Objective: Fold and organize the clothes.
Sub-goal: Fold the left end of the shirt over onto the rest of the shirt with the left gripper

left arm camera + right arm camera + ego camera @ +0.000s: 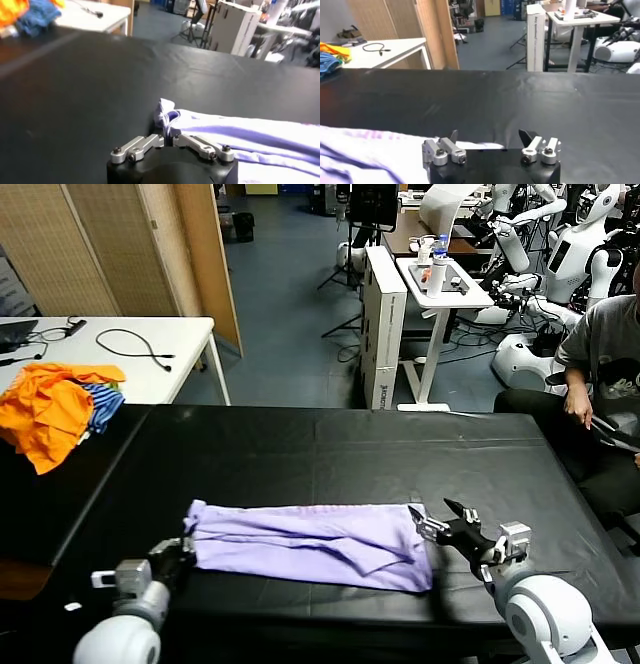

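I see the pale lavender cotton T-shirt (315,544) folded into a long band across the near part of the black table (330,449), toward six o'clock. My left gripper (178,557) sits at the band's nine o'clock end, fingers drawn together on the bunched corner. My right gripper (440,519) sits at the three o'clock end, jaws spread wide with nothing held, just off the cloth edge. Bare black surface runs toward twelve o'clock. An orange and blue-striped garment pile (58,409) lies at ten o'clock.
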`<state>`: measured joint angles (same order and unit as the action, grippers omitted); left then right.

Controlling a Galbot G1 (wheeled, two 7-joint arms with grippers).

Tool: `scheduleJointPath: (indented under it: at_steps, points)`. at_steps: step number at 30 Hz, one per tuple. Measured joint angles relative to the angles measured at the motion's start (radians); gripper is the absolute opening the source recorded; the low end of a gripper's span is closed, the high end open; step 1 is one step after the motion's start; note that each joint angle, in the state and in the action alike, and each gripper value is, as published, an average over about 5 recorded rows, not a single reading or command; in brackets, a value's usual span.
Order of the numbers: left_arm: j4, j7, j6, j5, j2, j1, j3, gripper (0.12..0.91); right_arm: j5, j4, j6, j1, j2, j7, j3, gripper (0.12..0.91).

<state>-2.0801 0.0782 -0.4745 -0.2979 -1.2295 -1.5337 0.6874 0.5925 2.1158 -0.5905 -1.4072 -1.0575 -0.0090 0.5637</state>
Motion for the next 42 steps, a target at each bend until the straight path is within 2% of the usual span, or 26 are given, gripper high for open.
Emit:
scheduleJointPath:
  at_steps: [6, 11, 15, 21, 26, 34, 42]
  points:
    - [0.001, 0.002, 0.066, 0.099, 0.115, -0.027, 0.087, 0.194, -0.003, 0.001, 0.002, -0.009, -0.003, 0.001, 0.003, 0.907]
    - [-0.039, 0.026, 0.084, 0.162, 0.12, -0.045, 0.089, 0.194, -0.006, 0.015, 0.004, -0.026, -0.01, 0.002, 0.018, 0.907]
    - [-0.097, 0.054, 0.05, 0.091, 0.083, -0.053, 0.041, 0.194, -0.016, 0.028, 0.011, -0.052, -0.018, -0.001, 0.041, 0.907]
    - [-0.189, 0.117, -0.029, -0.154, 0.016, -0.022, -0.084, 0.194, -0.063, 0.033, 0.037, -0.114, -0.046, -0.006, 0.084, 0.907]
    - [-0.211, 0.129, -0.043, -0.307, -0.027, 0.02, -0.207, 0.194, -0.097, 0.048, 0.051, -0.176, -0.079, -0.013, 0.123, 0.907]
    - [-0.188, 0.136, -0.044, -0.363, -0.076, 0.07, -0.36, 0.194, -0.103, 0.061, 0.062, -0.239, -0.106, -0.023, 0.178, 0.907]
    - [-0.162, 0.139, -0.039, -0.341, -0.116, 0.075, -0.425, 0.194, -0.103, 0.066, 0.064, -0.243, -0.118, -0.025, 0.177, 0.907]
